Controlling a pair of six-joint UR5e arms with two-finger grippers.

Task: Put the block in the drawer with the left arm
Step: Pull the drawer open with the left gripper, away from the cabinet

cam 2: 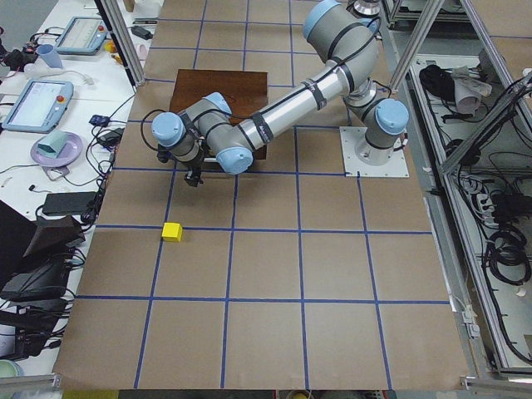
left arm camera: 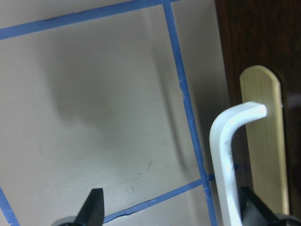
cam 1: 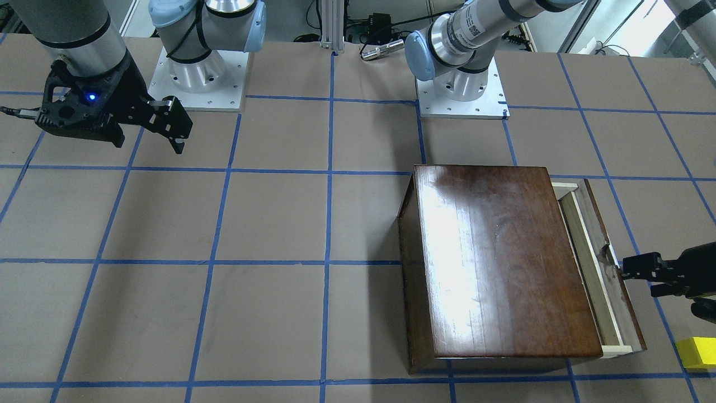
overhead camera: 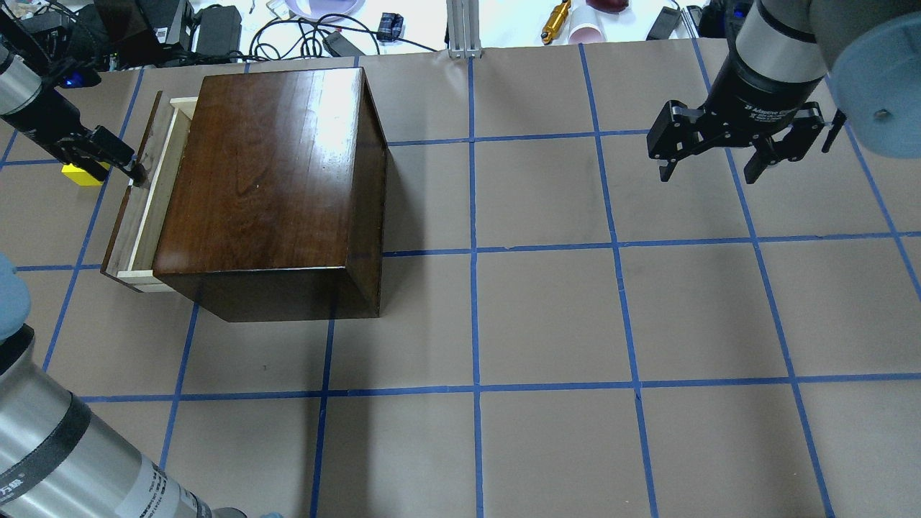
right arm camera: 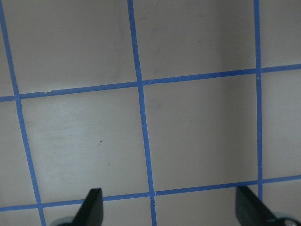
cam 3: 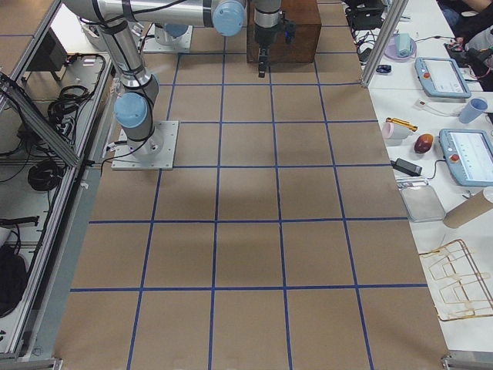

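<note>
The yellow block lies on the table beside the cabinet, apart from it; it also shows in the overhead view and the left side view. The dark-brown cabinet has its drawer pulled partly out, and the pale tray shows. My left gripper is at the drawer's front panel. In the left wrist view its fingers are spread wide, with the metal pull between them near one finger. My right gripper hangs open and empty above the table, far from the cabinet.
Both arm bases stand on plates at the robot's table edge. Cables, tablets and cups lie on the bench beyond the far edge. Blue tape lines grid the brown table.
</note>
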